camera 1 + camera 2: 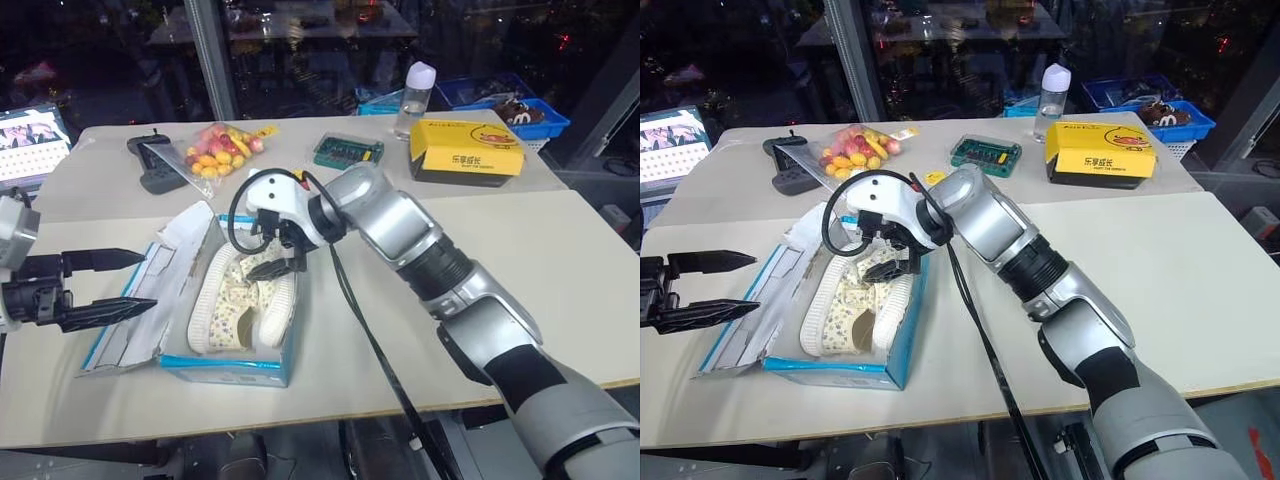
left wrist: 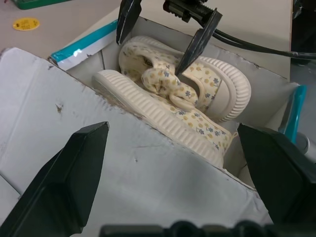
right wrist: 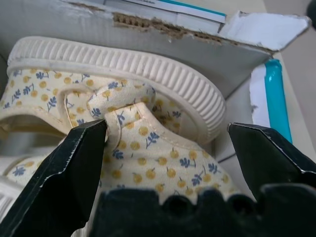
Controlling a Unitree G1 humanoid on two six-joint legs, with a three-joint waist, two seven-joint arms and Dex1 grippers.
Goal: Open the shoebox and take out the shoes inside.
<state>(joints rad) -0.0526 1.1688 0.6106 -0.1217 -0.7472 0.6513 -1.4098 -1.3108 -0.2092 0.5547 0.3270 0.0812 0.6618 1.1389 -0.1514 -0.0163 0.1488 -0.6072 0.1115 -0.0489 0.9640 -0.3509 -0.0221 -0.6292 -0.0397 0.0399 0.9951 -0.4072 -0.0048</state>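
Note:
The blue shoebox [image 1: 228,371] lies open on the table, its white-lined lid [image 1: 135,315] folded out to the left. The two cream, yellow-speckled shoes [image 1: 240,300] lie side by side inside it. My right gripper [image 1: 272,258] reaches down into the box from the right and is open. Its fingers straddle the strap of the upper shoe [image 3: 148,163], one fingertip [image 3: 91,136] close against the strap. My left gripper [image 1: 142,281] is open too. It hovers just left of the lid, pointing across it at the shoes [image 2: 197,94], and holds nothing.
At the back of the table are a yellow box [image 1: 466,150], a clear bottle [image 1: 415,100], a green case [image 1: 348,150], a bag of coloured fruit [image 1: 218,148] and a black controller [image 1: 155,165]. A laptop [image 1: 30,145] sits far left. Bare table lies right of the shoebox.

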